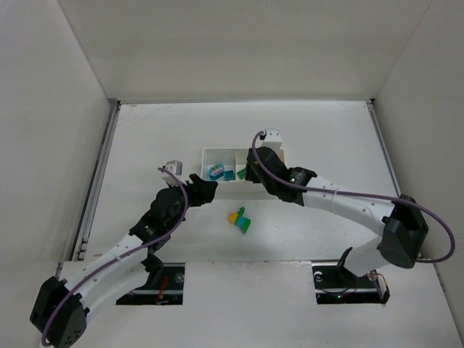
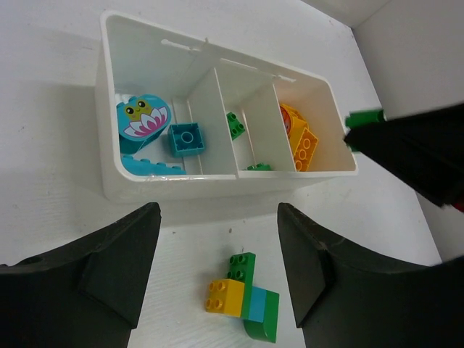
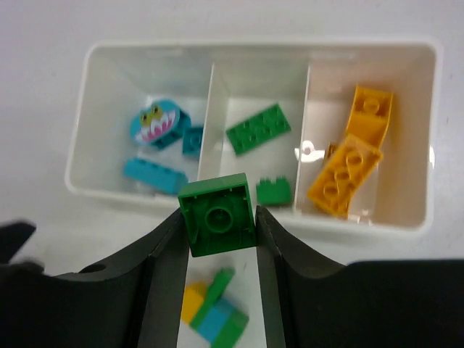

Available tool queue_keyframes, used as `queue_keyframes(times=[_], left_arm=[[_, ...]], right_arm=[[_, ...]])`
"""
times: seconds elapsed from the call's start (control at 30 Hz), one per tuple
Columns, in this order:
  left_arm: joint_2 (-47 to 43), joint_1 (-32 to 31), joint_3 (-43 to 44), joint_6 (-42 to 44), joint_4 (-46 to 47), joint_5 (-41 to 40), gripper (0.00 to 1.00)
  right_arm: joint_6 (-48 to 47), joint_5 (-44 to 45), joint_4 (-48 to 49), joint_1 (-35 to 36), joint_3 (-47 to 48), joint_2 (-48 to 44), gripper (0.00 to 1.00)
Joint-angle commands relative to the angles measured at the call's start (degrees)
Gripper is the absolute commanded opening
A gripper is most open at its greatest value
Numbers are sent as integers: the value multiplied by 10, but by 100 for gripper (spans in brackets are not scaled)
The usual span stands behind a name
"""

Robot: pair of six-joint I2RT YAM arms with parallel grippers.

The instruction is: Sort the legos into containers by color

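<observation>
Right gripper (image 3: 218, 243), arm stretched over near wall of tray (image 3: 246, 45), clamped on green brick (image 3: 217, 215); left gripper (image 2: 217, 232), jaws apart, empty, raised by tray's near left corner, left of stuck-together bricks (image 2: 246, 299) on worktop (image 2: 43, 181).

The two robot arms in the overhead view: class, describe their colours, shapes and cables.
Both the left arm and right arm have slim white links joined by chunky black joints. A thin purple cable runs along each. The left claw and right claw are black, with two broad, curved fingers.
</observation>
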Motion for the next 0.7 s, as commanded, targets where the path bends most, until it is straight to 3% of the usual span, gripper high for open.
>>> queue_keyframes(times=[0.0, 0.13, 0.3, 0.37, 0.5, 0.67], left_arm=[[-9, 4, -9, 1, 29, -3, 63], [-3, 4, -9, 1, 30, -3, 62], [-1, 5, -8, 1, 32, -3, 62], [-2, 5, -8, 1, 32, -3, 62], [3, 4, -6, 2, 32, -2, 62], [20, -3, 5, 1, 26, 7, 60]], right_arm=[[-76, -4, 61, -30, 48, 60, 30], [-93, -19, 78, -50, 86, 110, 33], [-96, -14, 87, -58, 109, 134, 63], [-96, -13, 93, -56, 100, 122, 69], [-94, -2, 96, -41, 45, 61, 72], [-116, -30, 131, 32, -101, -51, 63]])
